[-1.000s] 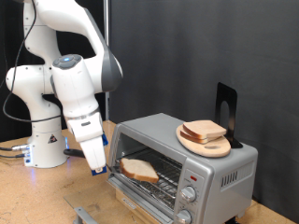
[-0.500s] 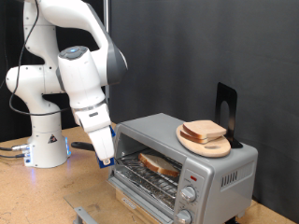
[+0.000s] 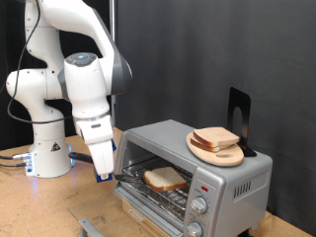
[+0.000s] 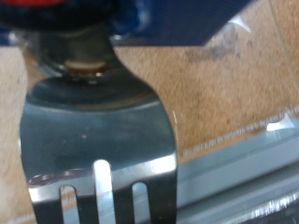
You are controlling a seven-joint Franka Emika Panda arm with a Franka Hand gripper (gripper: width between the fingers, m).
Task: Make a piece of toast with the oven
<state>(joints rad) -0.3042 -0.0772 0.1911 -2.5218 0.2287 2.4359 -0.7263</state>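
A silver toaster oven [image 3: 188,168] is seen on the wooden tabletop [image 3: 39,202] in the exterior view, with its door [image 3: 148,202] folded down and the inside open to view. The piece of toast [image 3: 166,178] lies flat on the wire rack [image 3: 176,188] inside the oven, near the front of the opening. Two round knobs [image 3: 199,209] are set on the panel at the exterior view's right of the opening.

On top of the oven a round wooden plate [image 3: 225,155] is placed, and two more bread slices rest on it. A black stand [image 3: 238,118] is seen just behind the plate.

The hand [image 3: 101,168] is held at the exterior view's left of the oven opening, just outside it and apart from the toast. In the wrist view a slotted metal spatula [image 4: 98,140] extends from the hand over the tabletop and the edge of the oven door [image 4: 243,182]; the blade is bare. Behind the blue mount [image 4: 177,23], the hand is closed on the spatula.
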